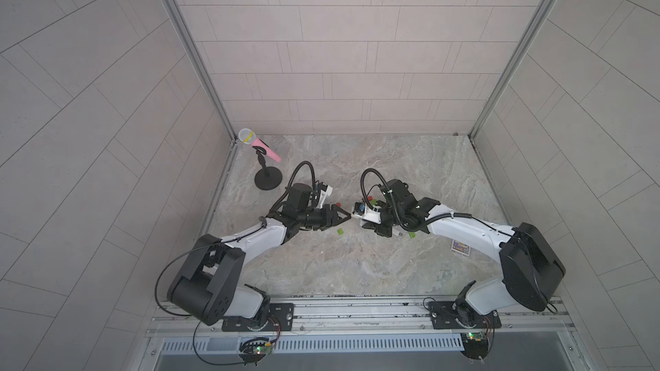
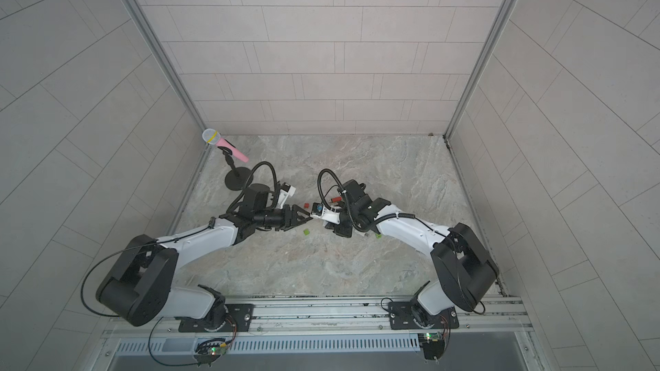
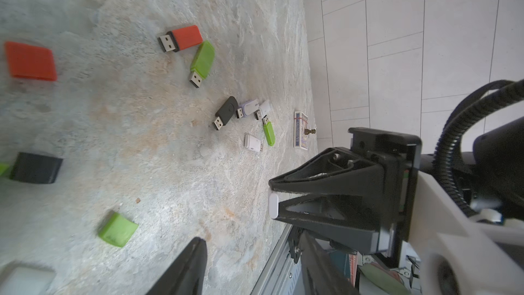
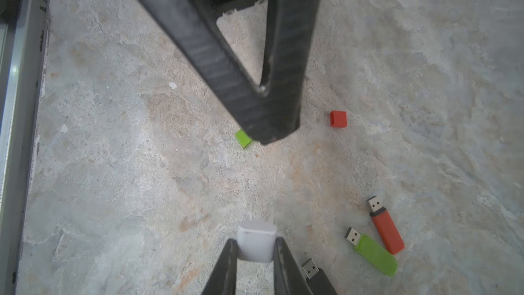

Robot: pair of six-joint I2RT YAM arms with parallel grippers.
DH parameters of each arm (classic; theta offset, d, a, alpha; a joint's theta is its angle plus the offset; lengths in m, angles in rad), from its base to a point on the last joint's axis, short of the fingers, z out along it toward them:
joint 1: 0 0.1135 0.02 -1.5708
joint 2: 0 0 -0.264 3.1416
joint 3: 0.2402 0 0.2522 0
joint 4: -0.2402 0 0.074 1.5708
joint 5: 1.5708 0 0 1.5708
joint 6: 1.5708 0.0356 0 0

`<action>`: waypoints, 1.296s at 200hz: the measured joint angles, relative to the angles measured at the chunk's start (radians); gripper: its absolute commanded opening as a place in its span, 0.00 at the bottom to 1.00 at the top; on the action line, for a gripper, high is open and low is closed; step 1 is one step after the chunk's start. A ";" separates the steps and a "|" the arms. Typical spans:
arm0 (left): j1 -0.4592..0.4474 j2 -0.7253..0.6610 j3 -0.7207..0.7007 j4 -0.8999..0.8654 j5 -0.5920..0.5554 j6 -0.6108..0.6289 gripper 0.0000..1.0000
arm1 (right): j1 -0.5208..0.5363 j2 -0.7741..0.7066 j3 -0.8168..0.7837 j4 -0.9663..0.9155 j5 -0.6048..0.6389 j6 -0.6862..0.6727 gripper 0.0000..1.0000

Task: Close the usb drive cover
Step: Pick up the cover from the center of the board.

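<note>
- At the middle of the stone-patterned table (image 1: pixel 357 265), my two grippers meet tip to tip. The task's thing sits between them, and I judge it to be raised off the surface.
- Left gripper (image 1: pixel 345 216): it lies level and points across at its partner, with its tips just beside the held drive. In the left wrist view its fingers (image 3: pixel 190 265) stand part-way apart, and only bare table shows between the tips. Finding: it is empty as far as I can see.
- Right gripper (image 3: pixel 275 200): it is clamped on the white usb drive (image 4: pixel 256 238), with both fingers pressed flat against the drive's sides.
- White usb drive: its long axis runs along my right fingers. The free end juts past their tips and faces straight at the left gripper. That end is plain, rounded and white, with no metal plug showing. I cannot tell whether the cover is fully seated.
- Judgement: the coming move turns on this line. The left gripper is the free one and the nearer to the exposed end, so it should meet that end square, along the axis. An off-line push could skew the drive in my right grip.
- Loose items: a green cap (image 4: pixel 243 138) and a red cap (image 4: pixel 338 119) lie on the table beyond the held drive, with my left finger above them. Neither touches a gripper.
</note>
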 measured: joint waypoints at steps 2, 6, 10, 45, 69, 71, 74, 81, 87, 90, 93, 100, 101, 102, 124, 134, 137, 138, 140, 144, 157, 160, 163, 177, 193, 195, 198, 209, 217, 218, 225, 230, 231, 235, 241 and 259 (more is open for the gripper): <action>-0.001 0.004 0.002 0.002 0.002 0.000 0.54 | 0.000 0.000 -0.001 0.003 0.000 0.000 0.23; -0.005 0.013 0.005 0.005 0.008 -0.003 0.54 | 0.000 -0.002 -0.003 0.007 -0.001 0.003 0.23; -0.008 0.021 0.009 0.006 0.013 -0.005 0.54 | 0.000 -0.004 -0.005 0.013 -0.003 0.004 0.24; -0.042 0.066 0.022 0.042 0.039 -0.030 0.52 | 0.000 -0.018 -0.019 0.046 -0.010 0.013 0.24; -0.051 0.091 0.026 0.099 0.062 -0.063 0.48 | 0.000 -0.018 -0.023 0.064 -0.014 0.034 0.24; -0.051 0.093 0.026 0.103 0.064 -0.063 0.47 | 0.000 -0.018 -0.023 0.066 -0.014 0.035 0.24; -0.051 0.098 0.026 0.113 0.067 -0.071 0.47 | 0.000 -0.018 -0.024 0.069 -0.014 0.037 0.24; -0.051 0.106 0.026 0.124 0.072 -0.078 0.45 | 0.000 -0.019 -0.024 0.072 -0.015 0.041 0.24; -0.051 0.114 0.026 0.136 0.075 -0.085 0.44 | 0.000 -0.020 -0.026 0.076 -0.016 0.043 0.24; -0.051 0.117 0.026 0.139 0.076 -0.086 0.43 | 0.000 -0.020 -0.026 0.077 -0.016 0.046 0.24; -0.051 0.121 0.026 0.143 0.079 -0.092 0.43 | 0.000 -0.021 -0.027 0.079 -0.017 0.047 0.24; -0.053 0.128 0.026 0.152 0.083 -0.098 0.41 | 0.000 -0.021 -0.029 0.085 -0.019 0.051 0.23; -0.053 0.129 0.026 0.152 0.083 -0.098 0.41 | 0.000 -0.021 -0.029 0.086 -0.019 0.051 0.23; -0.053 0.129 0.026 0.153 0.084 -0.098 0.41 | 0.000 -0.021 -0.030 0.087 -0.019 0.052 0.23; -0.056 0.143 0.026 0.169 0.090 -0.108 0.38 | 0.000 -0.021 -0.034 0.098 -0.022 0.060 0.23; -0.056 0.146 0.026 0.174 0.092 -0.112 0.37 | 0.000 -0.021 -0.036 0.105 -0.023 0.062 0.24; -0.056 0.146 0.026 0.175 0.092 -0.113 0.37 | 0.000 -0.021 -0.036 0.107 -0.024 0.063 0.23; -0.056 0.146 0.026 0.176 0.092 -0.113 0.37 | 0.000 -0.021 -0.037 0.108 -0.024 0.063 0.23; -0.056 0.146 0.026 0.178 0.092 -0.115 0.37 | 0.000 -0.021 -0.037 0.108 -0.025 0.063 0.24; -0.056 0.146 0.026 0.180 0.092 -0.115 0.37 | 0.000 -0.021 -0.037 0.109 -0.025 0.063 0.24; -0.056 0.148 0.028 0.184 0.093 -0.119 0.37 | 0.000 -0.021 -0.037 0.116 -0.027 0.064 0.24; -0.056 0.148 0.028 0.187 0.093 -0.122 0.37 | 0.000 -0.021 -0.037 0.117 -0.027 0.064 0.24; -0.057 0.149 0.028 0.189 0.094 -0.122 0.36 | 0.000 -0.021 -0.037 0.117 -0.028 0.064 0.23; -0.057 0.154 0.028 0.201 0.096 -0.128 0.32 | 0.000 -0.022 -0.037 0.122 -0.029 0.064 0.23; -0.058 0.165 0.029 0.221 0.104 -0.143 0.26 | 0.000 -0.022 -0.038 0.125 -0.029 0.068 0.24; -0.058 0.166 0.029 0.224 0.105 -0.143 0.25 | 0.000 -0.022 -0.038 0.125 -0.028 0.068 0.24; -0.058 0.168 0.029 0.229 0.107 -0.146 0.24 | -0.001 -0.022 -0.038 0.125 -0.028 0.069 0.23; -0.058 0.175 0.029 0.250 0.115 -0.158 0.22 | -0.002 -0.022 -0.042 0.129 -0.028 0.072 0.23; -0.058 0.179 0.029 0.265 0.118 -0.168 0.18 | -0.003 -0.022 -0.044 0.130 -0.028 0.074 0.24; -0.058 0.180 0.029 0.266 0.119 -0.169 0.18 | -0.004 -0.022 -0.044 0.130 -0.028 0.074 0.24; -0.058 0.184 0.029 0.277 0.123 -0.179 0.15 | -0.005 -0.022 -0.046 0.131 -0.028 0.076 0.24; -0.058 0.186 0.029 0.283 0.125 -0.182 0.14 | -0.005 -0.022 -0.047 0.132 -0.028 0.077 0.24; -0.058 0.187 0.029 0.286 0.125 -0.186 0.14 | -0.005 -0.022 -0.047 0.132 -0.028 0.078 0.24; -0.058 0.189 0.029 0.287 0.126 -0.187 0.14 | -0.006 -0.022 -0.048 0.134 -0.027 0.079 0.23; -0.059 0.193 0.029 0.294 0.128 -0.193 0.12 | -0.006 -0.022 -0.048 0.135 -0.027 0.080 0.23; -0.060 0.199 0.029 0.308 0.129 -0.203 0.09 | -0.009 -0.022 -0.048 0.135 -0.025 0.082 0.23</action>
